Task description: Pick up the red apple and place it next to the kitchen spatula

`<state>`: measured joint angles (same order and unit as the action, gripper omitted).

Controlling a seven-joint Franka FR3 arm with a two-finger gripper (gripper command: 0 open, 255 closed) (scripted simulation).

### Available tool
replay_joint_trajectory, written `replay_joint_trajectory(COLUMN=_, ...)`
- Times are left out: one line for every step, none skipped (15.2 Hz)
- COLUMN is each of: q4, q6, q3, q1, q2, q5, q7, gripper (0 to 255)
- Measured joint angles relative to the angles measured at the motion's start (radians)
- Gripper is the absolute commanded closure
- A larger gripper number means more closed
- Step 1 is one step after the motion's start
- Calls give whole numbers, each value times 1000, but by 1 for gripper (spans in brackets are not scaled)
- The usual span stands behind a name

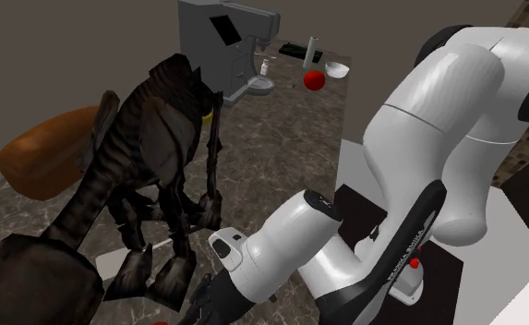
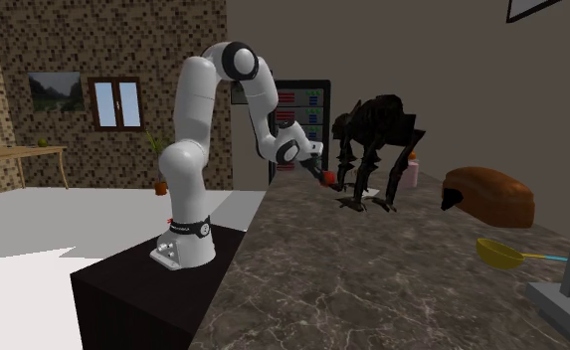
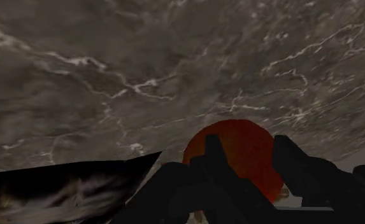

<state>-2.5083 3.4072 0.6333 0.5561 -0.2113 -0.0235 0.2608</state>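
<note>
1. Marbled dark tabletop (image 2: 372,288) runs along a plain wall; a white arm (image 2: 198,109) folds low over it, beside a dark striped beast figure (image 2: 377,139).
2. Its pincer (image 3: 250,149) is at the red apple (image 3: 241,130), one finger in front of the round fruit, which bulges out past it.
3. Whether the apple is clear of the stone cannot be told.
4. A yellow-headed utensil (image 2: 499,253), probably the spatula, lies well apart beyond a bread loaf (image 2: 491,194), so the carry must skirt the figure's legs.
</note>
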Motion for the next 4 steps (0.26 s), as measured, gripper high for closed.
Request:
replay_joint_trajectory(q4=-3, q6=-15, q3=29, q1=-36, q2=14, q5=18, q7=19, gripper=255)
replay_joint_trajectory(q4=-3, q6=-31, q3=62, q1=-74, q2=26, q5=38, q7=38, gripper=255)
replay_joint_trajectory(q4=-2, q6=-45, q3=88, q1=-102, q2=36, q5=51, q7=52, gripper=255)
replay_joint_trajectory(q4=-4, q6=-56, q3=126, q1=-143, q2=48, q5=68, q7=71, gripper=255)
